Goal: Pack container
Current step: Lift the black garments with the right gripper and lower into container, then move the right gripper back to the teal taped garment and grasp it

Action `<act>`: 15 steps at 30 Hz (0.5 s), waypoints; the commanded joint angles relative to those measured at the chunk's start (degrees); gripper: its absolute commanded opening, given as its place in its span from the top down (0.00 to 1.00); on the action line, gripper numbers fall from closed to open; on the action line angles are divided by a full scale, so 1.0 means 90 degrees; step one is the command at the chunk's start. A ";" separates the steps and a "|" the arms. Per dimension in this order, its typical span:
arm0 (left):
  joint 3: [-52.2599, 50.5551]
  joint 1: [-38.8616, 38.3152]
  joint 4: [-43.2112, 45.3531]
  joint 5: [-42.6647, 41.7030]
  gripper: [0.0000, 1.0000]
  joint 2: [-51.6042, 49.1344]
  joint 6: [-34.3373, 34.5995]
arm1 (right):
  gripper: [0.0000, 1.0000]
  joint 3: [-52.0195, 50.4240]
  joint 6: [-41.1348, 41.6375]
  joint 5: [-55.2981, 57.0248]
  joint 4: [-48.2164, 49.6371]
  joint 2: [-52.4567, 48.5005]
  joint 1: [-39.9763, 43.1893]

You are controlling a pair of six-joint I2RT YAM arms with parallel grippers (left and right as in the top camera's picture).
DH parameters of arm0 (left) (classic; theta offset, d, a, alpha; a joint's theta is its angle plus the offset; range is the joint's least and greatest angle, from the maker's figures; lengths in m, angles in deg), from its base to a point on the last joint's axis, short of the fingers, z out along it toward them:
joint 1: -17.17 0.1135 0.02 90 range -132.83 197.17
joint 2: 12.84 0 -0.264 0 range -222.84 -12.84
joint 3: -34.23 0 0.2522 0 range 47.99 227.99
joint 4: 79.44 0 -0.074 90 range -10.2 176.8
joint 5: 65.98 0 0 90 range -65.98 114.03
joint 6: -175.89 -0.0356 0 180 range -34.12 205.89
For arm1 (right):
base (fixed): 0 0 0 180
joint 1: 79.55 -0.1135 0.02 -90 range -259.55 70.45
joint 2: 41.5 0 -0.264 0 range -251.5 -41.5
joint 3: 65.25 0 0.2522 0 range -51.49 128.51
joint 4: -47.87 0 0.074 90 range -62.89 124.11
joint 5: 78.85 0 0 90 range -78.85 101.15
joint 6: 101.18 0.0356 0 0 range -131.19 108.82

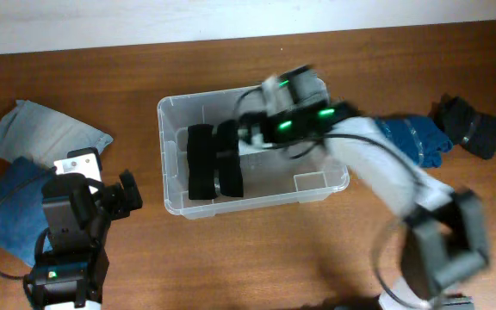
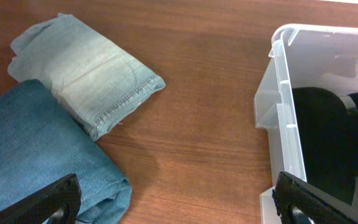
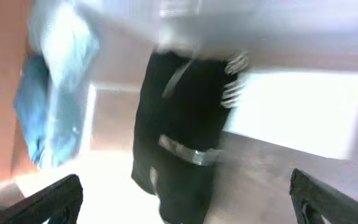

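The container (image 1: 169,164) sits in the middle of the table (image 1: 102,69), its long sides running left to right. Two black folded garments (image 1: 213,162) stand side by side in its left half. The right half shows the bare bottom, with a white label (image 1: 313,181) just right of the black garments.

The right gripper (image 1: 252,129) is over the far middle of the container, just beside the black garments and blurred in the overhead view. Its wrist view is blurred too, but the claw is wide apart, with the black garments (image 3: 179,143) in view beyond it.

The left gripper (image 1: 120,198) is left of the container, toward the near side, partly over bare wood. Its claw is also wide apart, clamped on nothing. In its wrist view the container's left wall (image 2: 284,106) is on the right.

A pale blue folded pair of jeans (image 1: 50,129) lies at the far left, touching a darker blue folded pair (image 1: 7,207) nearer. Right of the container lie a blue garment (image 1: 416,138) and a black garment (image 1: 472,127).
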 commanded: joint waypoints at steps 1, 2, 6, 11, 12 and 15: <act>0.0153 0.0032 0.0024 -0.0046 0.01 -0.0012 0.0063 | 0.01 0.0304 -0.0522 0.0729 -0.0449 0.1277 0.0816; 0.0153 0.0032 0.0039 -0.0046 0.01 -0.0012 0.0063 | 0.01 0.0304 -0.0520 0.1037 -0.0709 0.1552 0.1132; 0.0153 0.0029 0.0039 -0.0046 0.01 -0.0012 0.0063 | 0.01 0.0270 -0.0474 0.1603 -0.1637 0.2149 0.2586; 0.0153 0.0032 0.0039 -0.0046 0.01 -0.0012 0.0063 | 0.01 -0.0267 -0.0474 0.1124 -0.2290 0.1991 0.4367; 0.0153 0.0029 0.0039 -0.0049 0.01 -0.0012 0.0063 | 0.02 -0.0452 -0.0471 0.0974 -0.2280 0.1943 0.4571; 0.0153 0.0029 0.0039 -0.0049 0.01 -0.0012 0.0063 | 0.01 -0.1304 -0.0289 0.0680 -0.2062 0.1666 0.5149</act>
